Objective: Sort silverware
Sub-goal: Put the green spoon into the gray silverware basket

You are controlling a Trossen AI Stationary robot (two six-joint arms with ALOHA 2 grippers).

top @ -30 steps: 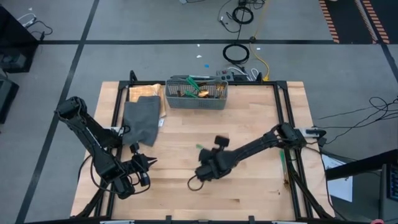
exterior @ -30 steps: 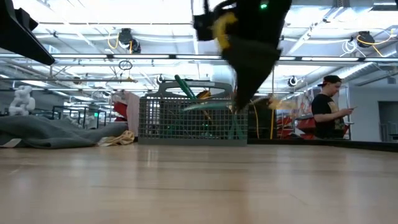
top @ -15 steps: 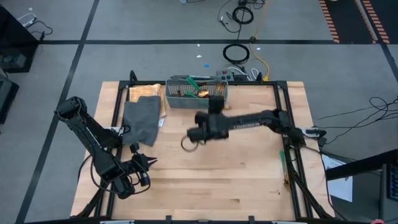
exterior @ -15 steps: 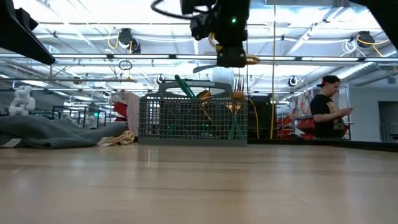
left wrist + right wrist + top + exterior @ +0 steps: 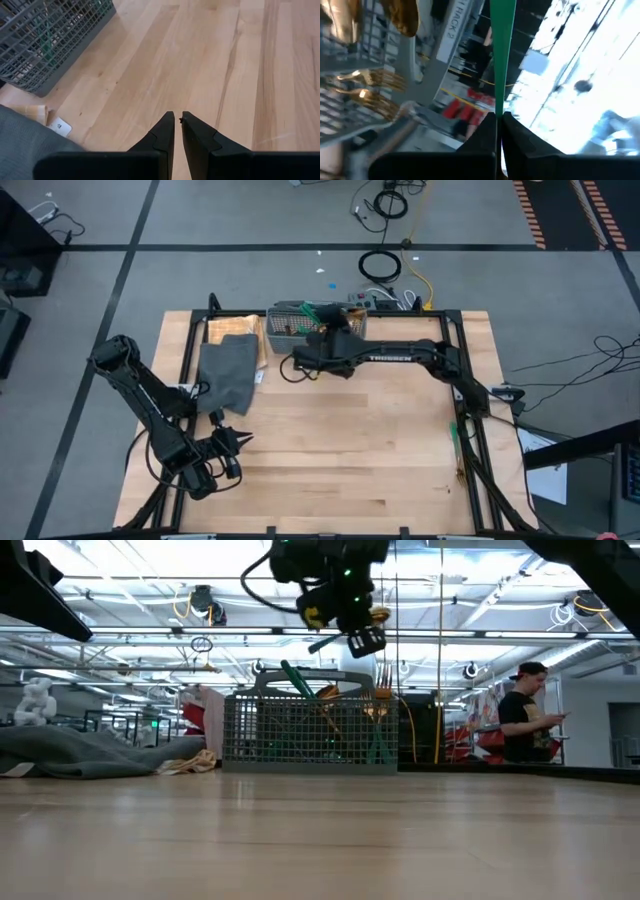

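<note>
— Silverware (image 5: pixel 330 710): where is it seen?
— Most of it is stood in the grey mesh basket (image 5: pixel 315 332) at the upper middle of the high view, gold heads and green handles showing above the rim. One green-handled piece (image 5: pixel 501 55) is clamped between the closed fingers of the right tool (image 5: pixel 499 120), its handle running up the middle of the right wrist view.

— Where is the right tool placed?
— It is held above the basket, at the upper centre of the low view (image 5: pixel 362 638), clear of the counter (image 5: pixel 380 450).

— And the left tool?
— It (image 5: pixel 177 120) is parked at the lower left of the high view (image 5: pixel 237 440), over bare wood. Its fingers are drawn nearly together, with only a thin slit between the tips and nothing gripped.

— What else is noted?
— A grey folded cloth (image 5: pixel 228 372) is laid at the basket's left, and a person (image 5: pixel 522 720) is seen standing at the right of the low view.
</note>
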